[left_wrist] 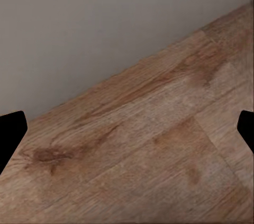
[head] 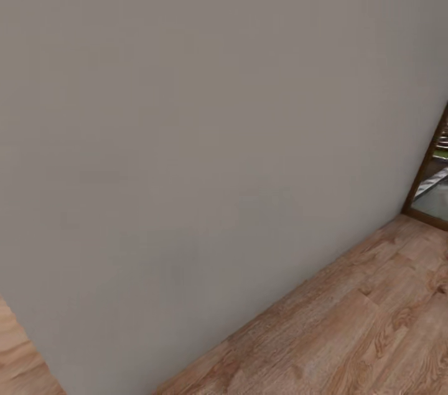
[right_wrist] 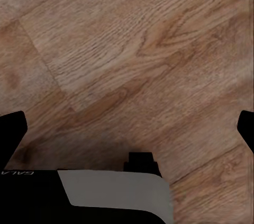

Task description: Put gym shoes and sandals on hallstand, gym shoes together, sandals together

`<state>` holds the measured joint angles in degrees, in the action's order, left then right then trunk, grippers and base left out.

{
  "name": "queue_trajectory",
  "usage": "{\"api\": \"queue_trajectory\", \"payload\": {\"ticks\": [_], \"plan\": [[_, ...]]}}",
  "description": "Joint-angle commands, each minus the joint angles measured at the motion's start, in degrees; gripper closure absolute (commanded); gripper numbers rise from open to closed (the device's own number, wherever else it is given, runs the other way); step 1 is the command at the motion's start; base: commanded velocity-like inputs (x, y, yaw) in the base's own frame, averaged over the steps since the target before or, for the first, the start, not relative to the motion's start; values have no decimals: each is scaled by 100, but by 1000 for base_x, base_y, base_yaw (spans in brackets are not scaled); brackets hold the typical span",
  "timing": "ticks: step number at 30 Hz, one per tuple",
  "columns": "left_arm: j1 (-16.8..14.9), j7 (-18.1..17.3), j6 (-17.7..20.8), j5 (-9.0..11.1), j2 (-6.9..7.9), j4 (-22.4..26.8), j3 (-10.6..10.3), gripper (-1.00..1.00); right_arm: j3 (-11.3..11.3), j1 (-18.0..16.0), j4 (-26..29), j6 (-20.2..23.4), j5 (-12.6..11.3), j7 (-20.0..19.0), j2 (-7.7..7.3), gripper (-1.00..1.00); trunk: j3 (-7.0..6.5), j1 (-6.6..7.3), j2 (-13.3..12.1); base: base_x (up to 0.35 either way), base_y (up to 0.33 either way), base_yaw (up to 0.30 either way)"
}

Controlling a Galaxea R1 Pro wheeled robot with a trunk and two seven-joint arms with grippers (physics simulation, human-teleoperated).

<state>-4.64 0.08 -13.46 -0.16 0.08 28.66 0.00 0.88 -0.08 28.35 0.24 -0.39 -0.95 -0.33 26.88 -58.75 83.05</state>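
1. Straight ahead of us in the head view stands a plain grey wall (head: 205, 134), taking up most of the picture, with the corridor floor (head: 348, 333) running along its foot at the lower right.
2. At the far right edge a brown-framed doorway (head: 432, 165) opens onto another space; what lies beyond is too small to make out.
3. Our left gripper (left_wrist: 127, 123) hangs over bare wood-grain planks close to where the wall meets the floor. Its two dark fingertips (left_wrist: 10, 128) sit at opposite edges of the left wrist view, so we judge it spread wide and holding nothing.
4. Our right gripper (right_wrist: 127, 126) points down at the planks as well, fingertips equally far apart and nothing between them. A dark part of our own body with a pale grey panel (right_wrist: 114, 189) crosses that view beneath it.
5. Gym shoes, sandals and hallstand: we cannot say where they lie from these pictures, nor which way any shoe's long axis runs.
6. We judge that we are in transit. Neither arm can be called nearer to a shoe yet, so the coming move is likely a turn of the base away from the wall, perhaps along the open floor to our right, until a shoe or the rack appears.
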Motion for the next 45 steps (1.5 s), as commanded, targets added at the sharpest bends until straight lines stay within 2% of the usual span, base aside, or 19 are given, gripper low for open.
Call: {"api": "queue_trajectory", "payload": {"ticks": [1, 19, 35, 45], "plan": [[-2, 1, -17, -2, 1, -1, 0, -100, 9, -1, 4, 3, -4, -10, 0, -100, 5, 2, 3, -126, -243, -254], [-2, 1, -17, -2, 1, -1, 0, -100, 15, -1, 12, 3, -5, -10, -13, -100, 16, 2, 3, -40, -212, -254], [-2, 8, -8, -2, 9, -9, 9, -100, 18, -1, 12, 3, -5, -10, -20, -100, 66, 2, 3, 5, -19, -254], [-2, 8, -8, -2, 9, -9, 9, -100, 18, -1, 5, 3, -5, -10, -20, -100, 101, 2, 3, 199, -92, -254]]}}
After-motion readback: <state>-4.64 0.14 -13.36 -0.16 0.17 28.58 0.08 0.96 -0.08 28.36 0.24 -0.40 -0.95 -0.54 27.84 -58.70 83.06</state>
